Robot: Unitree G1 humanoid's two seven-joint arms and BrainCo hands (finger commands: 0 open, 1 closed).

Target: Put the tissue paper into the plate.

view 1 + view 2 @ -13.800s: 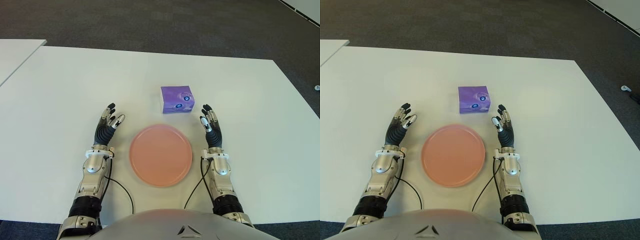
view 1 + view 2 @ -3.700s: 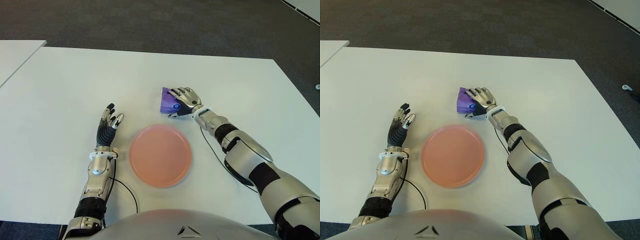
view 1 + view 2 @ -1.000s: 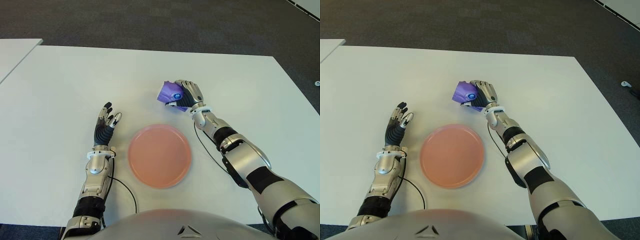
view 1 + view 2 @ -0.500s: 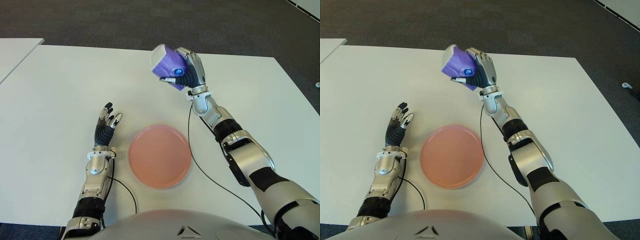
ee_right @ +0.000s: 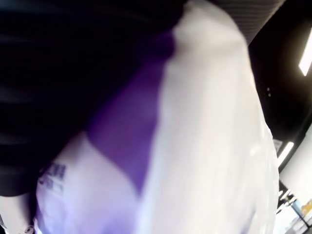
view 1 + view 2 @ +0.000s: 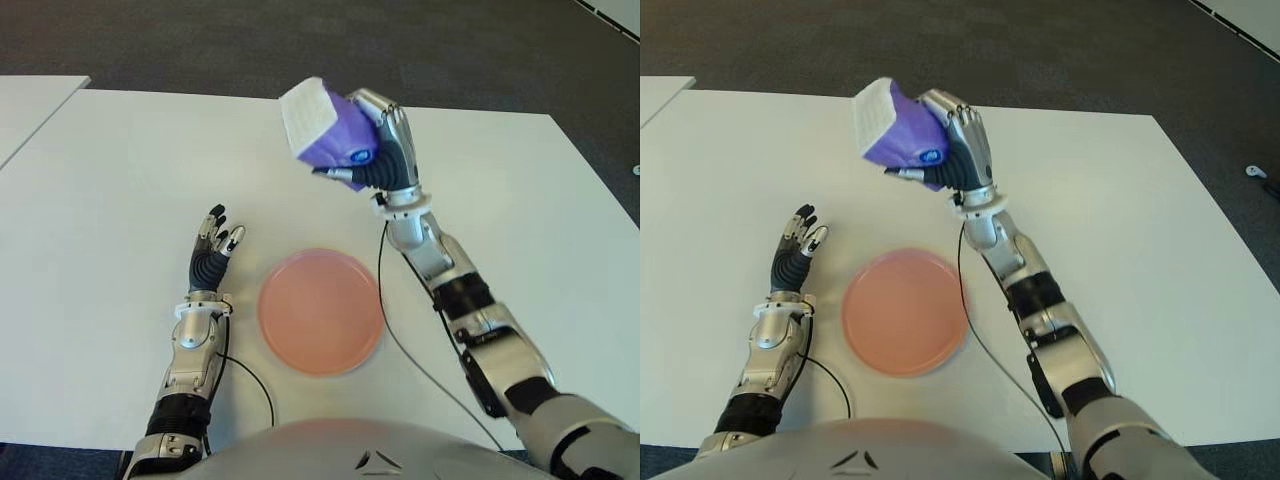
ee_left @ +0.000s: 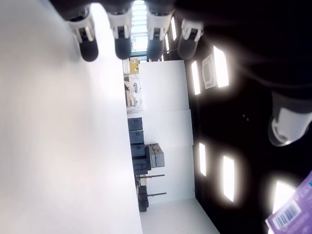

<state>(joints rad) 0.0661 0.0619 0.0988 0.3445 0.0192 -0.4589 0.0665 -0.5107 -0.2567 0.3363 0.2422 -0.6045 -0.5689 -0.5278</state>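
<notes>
My right hand (image 6: 368, 150) is shut on the purple tissue pack (image 6: 325, 128), holding it high above the table, beyond the far edge of the plate. The pack is tilted, its white end facing up and left. In the right wrist view the tissue pack (image 5: 161, 146) fills the picture, purple and white. The round pink plate (image 6: 320, 311) lies flat on the white table (image 6: 120, 170) near my body, with nothing in it. My left hand (image 6: 212, 245) shows left of the plate, fingers spread and holding nothing; the left wrist view shows its fingertips (image 7: 122, 46) extended.
A second white table (image 6: 30, 105) stands at the far left, with a gap between. Dark carpet (image 6: 300, 40) lies beyond the table's far edge. Thin black cables (image 6: 400, 350) run from both arms across the table near the plate.
My right hand has carried the tissue pack higher and a little nearer, from just above the table earlier to well above it. The left hand has stayed put.
</notes>
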